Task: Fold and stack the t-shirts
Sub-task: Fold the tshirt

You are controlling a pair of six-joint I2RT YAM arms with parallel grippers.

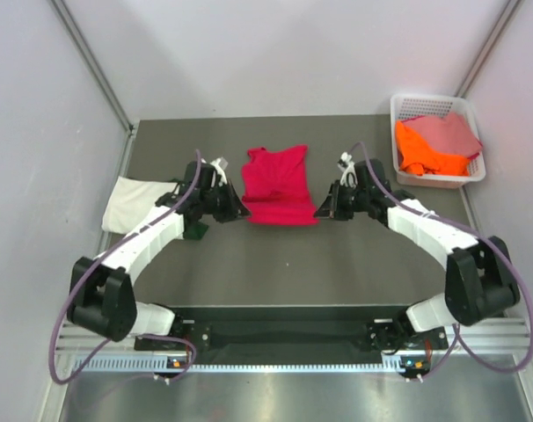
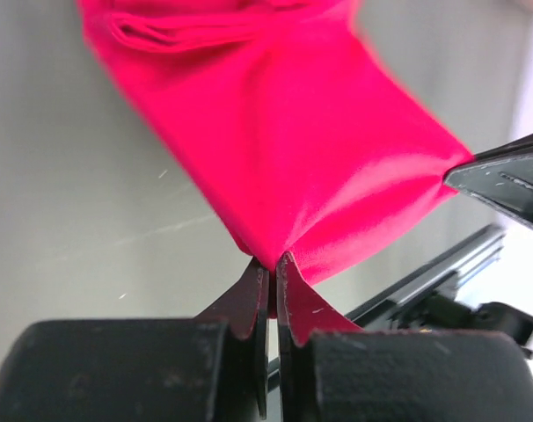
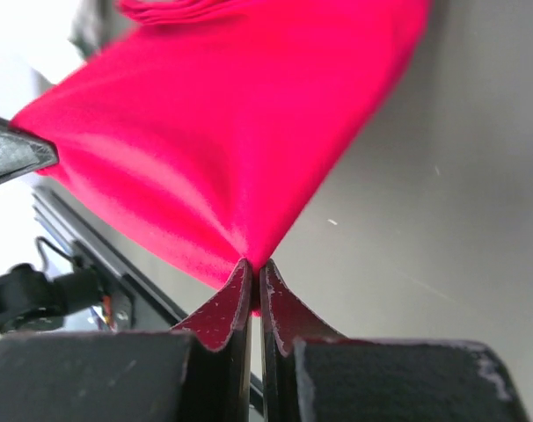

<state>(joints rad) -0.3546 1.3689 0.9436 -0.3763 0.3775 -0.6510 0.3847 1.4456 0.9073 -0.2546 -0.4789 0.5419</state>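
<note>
Grey bench (image 1: 275, 264) with plain pale walls around it, seen from above. Over on the left edge the left arm lies across part of the cream t-shirt (image 1: 130, 200), so that side of it is hidden. The orange t-shirt (image 1: 420, 151) and pink t-shirt (image 1: 451, 130) are bunched up in the white basket (image 1: 405, 104) at the far right corner, and their shapes are hard to read. Mid-bench between the two arms is the red t-shirt (image 1: 278, 186), its far end blurry in both wrist views. Up close, the left claw (image 2: 271, 262) is pinched together on its near left corner and the right claw (image 3: 253, 264) is pinched on the near right corner, and the fabric looks stretched between them. Each wrist view only catches the other claw's tip at the frame edge.
</note>
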